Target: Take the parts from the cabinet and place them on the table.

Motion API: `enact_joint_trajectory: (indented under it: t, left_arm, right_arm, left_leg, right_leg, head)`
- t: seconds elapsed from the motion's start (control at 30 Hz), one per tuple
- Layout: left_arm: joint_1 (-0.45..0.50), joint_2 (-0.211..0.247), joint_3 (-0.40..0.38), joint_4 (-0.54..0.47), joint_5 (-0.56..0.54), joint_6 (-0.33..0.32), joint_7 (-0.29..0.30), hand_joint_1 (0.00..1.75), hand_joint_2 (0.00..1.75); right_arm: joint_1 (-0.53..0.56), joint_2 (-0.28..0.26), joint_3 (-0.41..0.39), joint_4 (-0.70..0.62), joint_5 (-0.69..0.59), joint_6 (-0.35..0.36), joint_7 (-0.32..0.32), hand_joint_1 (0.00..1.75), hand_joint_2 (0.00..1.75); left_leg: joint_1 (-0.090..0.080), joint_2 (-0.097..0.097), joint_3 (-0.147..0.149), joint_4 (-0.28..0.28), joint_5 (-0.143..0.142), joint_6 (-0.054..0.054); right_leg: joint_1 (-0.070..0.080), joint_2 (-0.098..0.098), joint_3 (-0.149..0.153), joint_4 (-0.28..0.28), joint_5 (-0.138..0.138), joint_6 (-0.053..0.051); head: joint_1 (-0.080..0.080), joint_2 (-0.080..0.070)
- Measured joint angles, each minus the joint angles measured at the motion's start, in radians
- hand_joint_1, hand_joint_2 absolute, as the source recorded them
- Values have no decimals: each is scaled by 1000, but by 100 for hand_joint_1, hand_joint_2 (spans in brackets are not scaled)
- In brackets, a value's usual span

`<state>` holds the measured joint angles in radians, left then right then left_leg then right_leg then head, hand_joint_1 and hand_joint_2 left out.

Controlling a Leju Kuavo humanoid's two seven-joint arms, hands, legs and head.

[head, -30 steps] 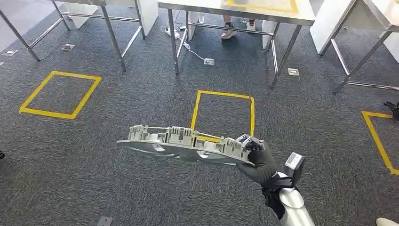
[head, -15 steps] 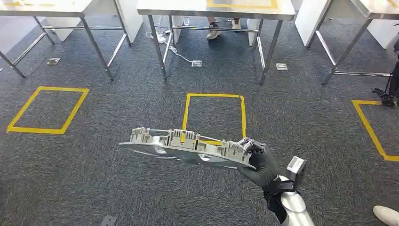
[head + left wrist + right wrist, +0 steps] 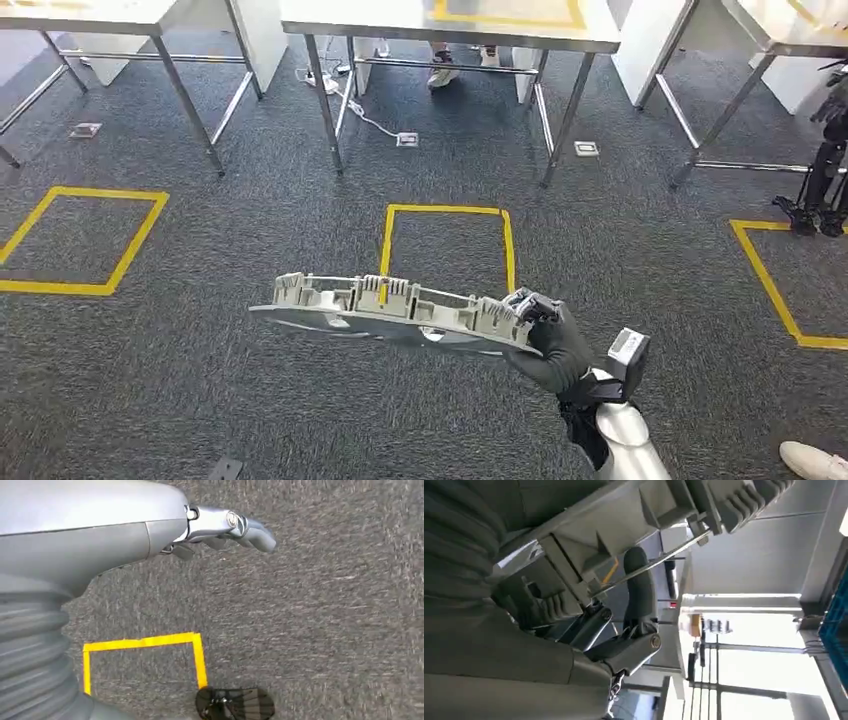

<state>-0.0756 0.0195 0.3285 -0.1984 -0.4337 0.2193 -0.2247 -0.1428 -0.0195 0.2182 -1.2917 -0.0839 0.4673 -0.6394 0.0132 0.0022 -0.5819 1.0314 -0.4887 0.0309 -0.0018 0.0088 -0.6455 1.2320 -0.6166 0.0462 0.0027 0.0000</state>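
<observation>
A long grey plastic part (image 3: 390, 310) with ribbed clips along its top edge hangs level above the carpet. My right hand (image 3: 555, 345) grips its right end. In the right wrist view the same part (image 3: 649, 520) lies across the hand (image 3: 624, 630), one dark finger pressed up against its underside. The steel table (image 3: 450, 18) stands ahead, with a yellow-taped rectangle on its top. My left hand (image 3: 225, 527) hangs over the carpet with nothing in it, its fingers loosely curled.
Yellow tape squares mark the carpet: one straight ahead (image 3: 447, 245), one at left (image 3: 75, 240), one at right (image 3: 785, 285). More steel tables stand at left (image 3: 100, 15) and right. A person's feet (image 3: 445, 70) show under the middle table. A shoe (image 3: 815, 460) is at bottom right.
The whole scene has shifted left and slightly down in the picture as the camera moved. My right hand keeps the same hold on the part.
</observation>
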Motion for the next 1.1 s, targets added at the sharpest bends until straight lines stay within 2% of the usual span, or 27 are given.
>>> enact_joint_trajectory:
  t: [0.03, 0.07, 0.1, 0.13, 0.2, 0.23, 0.27, 0.33, 0.37, 0.4, 0.43, 0.47, 0.53, 0.57, 0.6, 0.63, 0.67, 0.73, 0.8, 0.83, 0.87, 0.9, 0.93, 0.97, 1.03, 1.07, 1.1]
  left_arm:
    - [1, 0, 0, 0, 0, 0, 0, 0, 175]
    - [2, 0, 0, 0, 0, 0, 0, 0, 175]
    - [3, 0, 0, 0, 0, 0, 0, 0, 175]
    - [4, 0, 0, 0, 0, 0, 0, 0, 175]
    - [4, 0, 0, 0, 0, 0, -1, 0, 175]
    - [6, -2, 0, 1, 0, 0, -1, 0, 175]
    - [3, -2, 0, 2, 2, 0, -2, 0, 175]
    - [7, -2, 1, 2, 3, 1, -3, 0, 175]
    - [8, -2, 2, 2, 3, 2, -4, 0, 175]
    - [7, -1, 3, 1, 3, 2, -6, 0, 175]
    - [6, -3, 6, 1, 4, 2, -9, 0, 175]
    - [5, -3, 7, 2, 5, 2, -10, 0, 175]
    - [8, -1, 10, 2, 8, 2, -10, 0, 175]
    - [12, -1, 13, 2, 9, 2, -10, 0, 175]
    - [16, -1, 15, 2, 10, 2, -10, 0, 175]
    - [19, -1, 17, 2, 10, 2, -10, 0, 175]
    - [20, -1, 17, 2, 10, 2, -10, 0, 175]
    - [22, 1, 19, 4, 10, 2, -10, 0, 175]
    - [20, 1, 23, 5, 8, 2, -10, 0, 175]
    - [22, 1, 23, 5, 6, 2, -10, 0, 175]
    - [22, 1, 23, 5, 3, 2, -10, 0, 175]
    - [21, -2, 23, 5, 2, 1, -10, 0, 175]
    - [20, -1, 23, 4, 1, 1, -10, 0, 175]
    - [18, -1, 23, 5, 0, 1, -10, 0, 175]
    - [17, -1, 24, 5, -3, 1, -10, 0, 175]
    - [18, -1, 24, 5, -3, 0, -10, 0, 175]
    - [18, -1, 24, 5, -3, 0, -10, 0, 175]
  right_arm:
    - [1, -2, 0, 0, 0, 0, -1, 175, 175]
    - [4, -2, 0, 0, 0, 2, -2, 175, 175]
    - [5, -4, 0, 1, 0, 3, -1, 175, 175]
    - [6, -8, 0, 1, 0, 3, -2, 175, 175]
    - [5, -12, 0, 1, -2, 6, -6, 175, 175]
    - [5, -14, 0, 1, -4, 7, -7, 175, 175]
    - [4, -16, 0, 4, -7, 10, -8, 175, 175]
    - [4, -17, 1, 4, -8, 12, -10, 175, 175]
    - [3, -21, 1, 5, -8, 12, -9, 175, 175]
    - [3, -21, 1, 5, -8, 12, -9, 175, 175]
    - [-1, -22, 1, 5, -9, 13, -10, 175, 175]
    - [-8, -22, 1, 5, -9, 13, -10, 175, 175]
    - [-12, -21, 3, 6, -9, 13, -11, 175, 175]
    - [-12, -21, 3, 8, -9, 13, -10, 175, 175]
    - [-12, -21, 3, 10, -8, 13, -9, 175, 175]
    - [-12, -21, 3, 11, -8, 13, -9, 175, 175]
    - [-13, -21, 3, 11, -9, 13, -9, 175, 175]
    - [-15, -21, 5, 11, -9, 12, -9, 175, 175]
    - [-18, -21, 6, 8, -6, 8, -9, 175, 175]
    - [-19, -21, 7, 4, 0, 3, -8, 175, 175]
    - [-19, -21, 10, 3, 5, 0, -6, 175, 175]
    - [-19, -21, 10, 2, 7, -5, -4, 175, 175]
    - [-19, -21, 12, -2, 10, -8, -3, 175, 175]
    - [-22, -21, 14, -4, 12, -11, -3, 175, 175]
    - [-19, -21, 14, -7, 21, -22, -11, 175, 175]
    - [-14, -21, 15, -12, 25, -22, -13, 175, 175]
    - [-10, -21, 18, -14, 25, -13, -14, 175, 175]
  left_leg:
    - [0, 0, 4, 0, -6, -1]
    - [0, 0, 10, 0, -12, -1]
    - [0, 0, 20, 0, -19, -2]
    - [0, -1, 32, 0, -27, -4]
    - [0, 0, 60, 0, -45, -8]
    - [0, 1, 61, -2, -54, -13]
    - [-3, 1, 64, -4, -56, -19]
    - [-4, 3, 74, -7, -55, -34]
    - [-5, 4, 82, -13, -54, -39]
    - [-5, 4, 74, -2, -61, -44]
    - [-5, 2, 58, 50, -58, -45]
    - [-4, 2, 18, 119, -68, -47]
    - [-3, 1, -76, 255, -130, -56]
    - [-3, 1, -110, 291, -158, -58]
    - [-3, 1, -125, 288, -158, -57]
    - [-3, 2, -122, 244, -131, -57]
    - [-3, 2, -106, 178, -82, -56]
    - [-3, 1, -65, 16, 62, -51]
    - [-10, 2, -65, 5, 52, -31]
    - [-11, 1, -67, 4, 58, -25]
    - [-10, 1, -63, 3, 53, -18]
    - [-3, -2, -51, 1, 53, -13]
    - [-3, -2, -42, -3, 47, -7]
    - [-2, -2, -37, -4, 41, -3]
    - [-2, -2, -26, -4, 27, 0]
    - [-2, -3, -17, -4, 19, 0]
    - [-2, -3, -8, -4, 11, -1]
  right_leg:
    - [0, 0, -50, 74, -26, 2]
    - [0, -1, -82, 110, -27, 1]
    - [0, -2, -90, 94, 4, 0]
    - [0, -2, -76, 38, 52, -3]
    - [3, -5, -9, -145, 168, -16]
    - [8, -15, 7, -199, 194, -25]
    - [14, -19, 3, -209, 159, -30]
    - [14, -16, 5, -215, 174, -43]
    - [13, -16, 12, -216, 170, -50]
    - [5, -12, 30, -223, 171, -55]
    - [5, -13, 45, -226, 163, -63]
    - [5, -13, 52, -227, 157, -67]
    - [6, -10, 69, -227, 140, -70]
    - [6, -7, 81, -227, 130, -70]
    - [6, -5, 94, -227, 121, -70]
    - [6, -3, 110, -227, 109, -69]
    - [5, -2, 126, -227, 98, -67]
    - [5, -2, 150, -227, 74, -59]
    - [9, 0, 152, -227, 61, -45]
    - [8, 0, 158, -225, 61, -39]
    - [10, 0, 160, -224, 61, -36]
    - [10, 0, 157, -210, 60, -33]
    - [9, -2, 138, -168, 68, -27]
    - [6, -3, 96, -102, 59, -20]
    - [0, -4, -5, 41, -10, -10]
    - [-1, -4, -45, 87, -42, -8]
    - [-2, -4, -64, 94, -42, -7]
  head:
    - [1, 0]
    - [2, 0]
    - [2, 0]
    - [4, 0]
    - [6, 0]
    - [8, 0]
    - [6, 0]
    - [9, 0]
    - [8, 0]
    - [7, 0]
    - [5, 0]
    - [1, 0]
    - [-5, 0]
    - [-8, 0]
    - [-8, 0]
    - [-9, 0]
    - [-10, 0]
    - [-12, 0]
    - [-11, 0]
    - [-11, 0]
    - [-11, 0]
    - [-11, 0]
    - [-8, 0]
    - [-2, 0]
    - [1, 0]
    - [2, 0]
    - [2, 0]
